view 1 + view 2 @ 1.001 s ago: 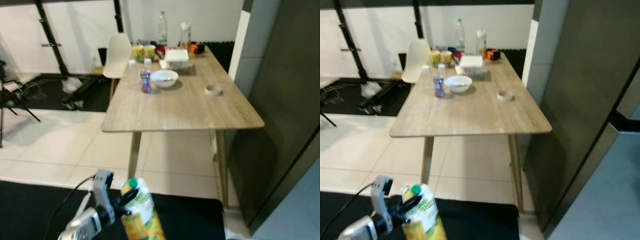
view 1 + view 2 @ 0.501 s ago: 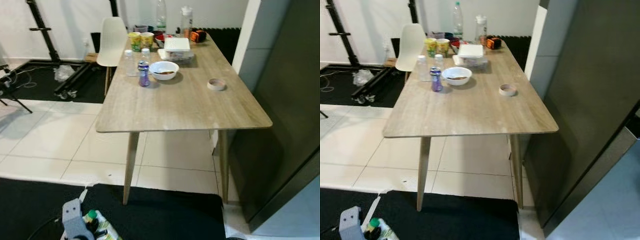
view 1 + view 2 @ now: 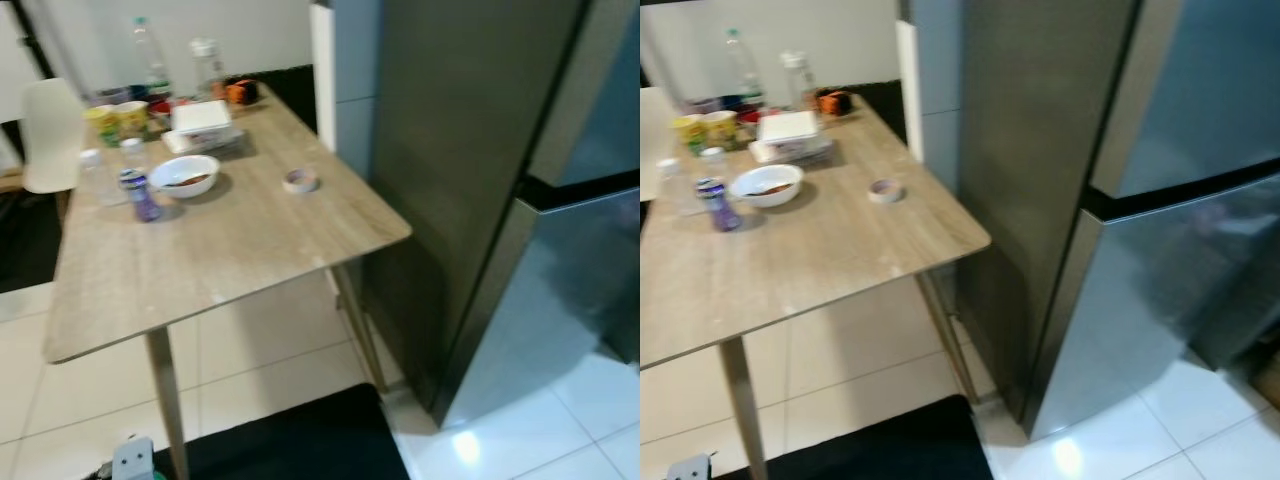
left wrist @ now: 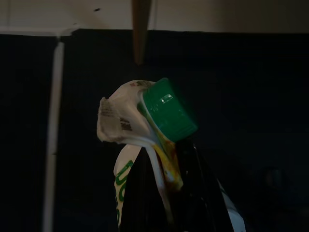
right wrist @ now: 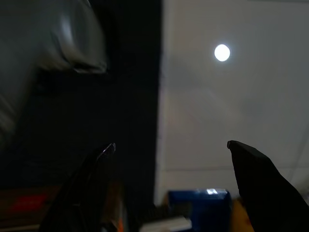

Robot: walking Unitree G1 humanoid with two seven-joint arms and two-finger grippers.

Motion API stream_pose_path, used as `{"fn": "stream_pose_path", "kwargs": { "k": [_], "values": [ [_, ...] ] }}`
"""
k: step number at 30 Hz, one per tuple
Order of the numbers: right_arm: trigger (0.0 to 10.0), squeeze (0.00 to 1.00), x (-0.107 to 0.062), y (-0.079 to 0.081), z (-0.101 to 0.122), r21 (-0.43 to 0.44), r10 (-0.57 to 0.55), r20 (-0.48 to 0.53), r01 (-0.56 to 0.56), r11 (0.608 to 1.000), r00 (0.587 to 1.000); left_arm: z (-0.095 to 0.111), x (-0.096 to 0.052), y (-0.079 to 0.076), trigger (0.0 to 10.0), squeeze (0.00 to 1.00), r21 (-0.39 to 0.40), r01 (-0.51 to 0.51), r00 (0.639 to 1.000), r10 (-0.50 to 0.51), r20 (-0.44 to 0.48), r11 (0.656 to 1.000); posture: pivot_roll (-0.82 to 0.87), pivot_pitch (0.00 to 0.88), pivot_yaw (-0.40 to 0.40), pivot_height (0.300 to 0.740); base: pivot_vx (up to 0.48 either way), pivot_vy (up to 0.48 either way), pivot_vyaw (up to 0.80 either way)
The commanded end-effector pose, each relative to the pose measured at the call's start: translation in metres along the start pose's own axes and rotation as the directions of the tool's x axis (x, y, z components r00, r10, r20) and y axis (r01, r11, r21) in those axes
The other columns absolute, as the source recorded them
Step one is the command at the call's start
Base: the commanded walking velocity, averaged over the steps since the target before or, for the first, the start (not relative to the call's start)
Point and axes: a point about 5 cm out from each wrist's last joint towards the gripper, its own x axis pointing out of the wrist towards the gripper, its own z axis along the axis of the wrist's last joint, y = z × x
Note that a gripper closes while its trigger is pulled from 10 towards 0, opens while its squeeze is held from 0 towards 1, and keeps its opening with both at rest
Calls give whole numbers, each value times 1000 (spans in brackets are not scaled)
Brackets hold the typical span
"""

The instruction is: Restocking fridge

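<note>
A tall dark grey fridge (image 3: pixel 1090 200) stands on the robot's right, its doors closed, with a black seam separating the upper door from the lower one. Just beside its left side stands a wooden table (image 3: pixel 220 250) on slanted legs, over pale floor tiles (image 3: pixel 850 370) and a black mat (image 3: pixel 290 445).

On the table's far end sit a white bowl (image 3: pixel 184 176) with something dark in it, a small purple can (image 3: pixel 146 203) near it, a roll of tape (image 3: pixel 299 181) closer to the fridge, a white lidded box (image 3: pixel 201 118), 2 yellow cups (image 3: pixel 117 119), 2 clear bottles (image 3: pixel 152 66) at the back edge and an orange and black object (image 3: pixel 239 92). A white chair (image 3: pixel 48 140) stands at the table's left side.

The left gripper (image 4: pixel 166 188) grips a juice carton (image 4: pixel 130 125) with a green screw cap (image 4: pixel 169 110); its 2 black fingers close on the crumpled top of the carton just below the cap, over the black mat, with a table leg ahead. In the eye views, the white camera block of the left wrist (image 3: pixel 132 461) sits at the bottom edge, low beside the near table leg.

The right gripper (image 5: pixel 174 159) hangs with its fingers (image 5: pixel 256 169) spread wide apart and nothing between them, above glossy tile that reflects a ceiling light, next to the dark mat edge. A blue object (image 5: pixel 198 205) lies below it, too blurred to identify.
</note>
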Motion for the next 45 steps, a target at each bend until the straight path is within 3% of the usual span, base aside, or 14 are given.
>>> {"fn": "stream_pose_path", "kwargs": {
  "k": [1,2,4,5,6,8,10,12,16,18,24,30,38,45],
  "values": [
    [10000,0,-2,-14,-3,20,-34,-7,34,999,999,9,1,14,10000,0,-1,-33,999,33,18,999,-110,0,71,740,0,0,-744],
    [10000,0,-4,-31,2,65,-73,19,72,995,997,18,4,4,10000,0,-14,8,1000,-8,30,1000,-109,0,46,740,0,0,-744],
    [10000,0,-5,-37,4,72,-89,27,87,994,996,20,5,0,10000,0,-12,26,999,-25,33,1000,-109,0,46,740,0,0,-744],
    [10000,0,-6,-41,3,85,-103,26,101,991,994,19,5,-7,10000,0,18,59,998,-59,21,998,-52,0,-9,740,0,0,-731],
    [10000,0,-7,-42,3,96,-111,23,109,989,994,18,5,-11,10000,0,40,81,997,-81,11,996,-52,0,-9,740,0,0,-731],
    [10000,0,-6,-37,-2,76,-89,1,89,993,996,27,7,-12,10000,0,-50,92,995,-90,50,994,-50,0,-6,740,0,0,-731],
    [10000,0,-5,-34,-5,72,-84,-10,84,994,996,31,7,-12,10000,0,-77,106,992,-100,82,991,-59,0,10,740,0,0,-731],
    [10000,0,-3,-26,-1,111,-70,10,68,992,998,16,4,-20,10000,0,-17,152,987,-151,47,988,-62,0,-5,740,0,0,-731],
    [10000,0,-2,-16,4,66,-42,30,40,997,999,-6,0,-20,10000,0,-33,144,989,-145,-15,989,-81,0,-8,740,0,0,-731],
    [10000,0,-1,-10,12,51,-25,53,22,998,998,-30,-7,-22,10000,0,-72,127,988,-133,-80,989,-99,0,9,740,0,0,-738],
    [10000,0,-1,-11,20,59,-24,87,19,998,996,-53,-14,-30,10000,0,-58,139,978,-147,-151,989,-105,0,20,740,0,0,-643],
    [10000,0,-3,-18,20,90,-46,104,36,995,993,-51,-13,-35,10000,0,7,184,970,-180,-165,983,-95,0,19,740,0,-76,0],
    [10000,0,-1,-4,18,95,-12,103,2,995,995,-27,-5,-44,10000,0,44,235,968,-229,-107,971,-78,0,20,740,0,-464,0],
    [10000,0,-2,-11,21,78,-23,114,15,997,993,-35,-8,-49,10000,0,43,248,962,-241,-127,968,-94,0,19,740,0,-464,0]
  ]
}}
